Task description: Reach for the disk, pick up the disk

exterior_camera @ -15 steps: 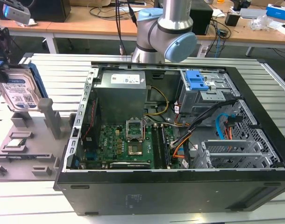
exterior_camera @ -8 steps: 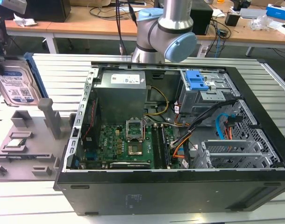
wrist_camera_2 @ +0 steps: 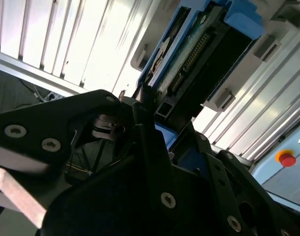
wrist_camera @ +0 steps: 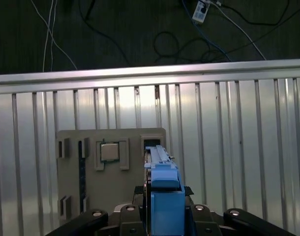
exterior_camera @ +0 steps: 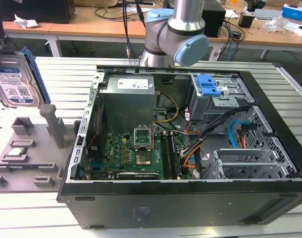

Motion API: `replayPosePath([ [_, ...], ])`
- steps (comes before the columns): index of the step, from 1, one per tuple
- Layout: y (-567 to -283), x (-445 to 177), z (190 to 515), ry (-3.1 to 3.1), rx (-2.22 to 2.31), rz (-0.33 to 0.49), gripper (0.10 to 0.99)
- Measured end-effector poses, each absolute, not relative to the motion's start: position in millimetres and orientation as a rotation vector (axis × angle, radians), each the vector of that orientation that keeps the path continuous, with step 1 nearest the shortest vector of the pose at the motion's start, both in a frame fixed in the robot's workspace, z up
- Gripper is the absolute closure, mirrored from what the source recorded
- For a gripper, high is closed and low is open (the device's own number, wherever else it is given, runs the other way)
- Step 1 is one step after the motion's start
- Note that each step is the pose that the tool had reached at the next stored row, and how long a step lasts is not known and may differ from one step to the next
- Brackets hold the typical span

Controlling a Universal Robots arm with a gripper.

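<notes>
In the exterior view the arm [exterior_camera: 176, 29] shows as a grey upright tube running down into a thick joint. A pale blue cap [exterior_camera: 191, 49] closes the end of that joint nearest the camera. A second blue-capped joint [exterior_camera: 158, 17] sits just beside it on the exterior view's left. In both wrist views the gripper [wrist_camera: 163, 192] is a black body studded with screws, its two halves spreading out to either side of the middle. The jaws stand close together, pressed against the two flat sides of the disk [wrist_camera_2: 189, 59], which sits edge-on between them. One black finger [wrist_camera_2: 152, 142] lies along the disk's edge.
</notes>
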State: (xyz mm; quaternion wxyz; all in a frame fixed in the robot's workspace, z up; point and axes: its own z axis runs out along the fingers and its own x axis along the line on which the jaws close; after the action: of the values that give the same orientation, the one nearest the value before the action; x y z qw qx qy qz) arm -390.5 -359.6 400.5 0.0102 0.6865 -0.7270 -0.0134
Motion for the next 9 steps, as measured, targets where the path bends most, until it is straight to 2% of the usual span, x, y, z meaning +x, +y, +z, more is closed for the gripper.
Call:
replayPosePath([
  [9, -359, -390, 425, -2.269, 2.143, -0.042, 0.718],
])
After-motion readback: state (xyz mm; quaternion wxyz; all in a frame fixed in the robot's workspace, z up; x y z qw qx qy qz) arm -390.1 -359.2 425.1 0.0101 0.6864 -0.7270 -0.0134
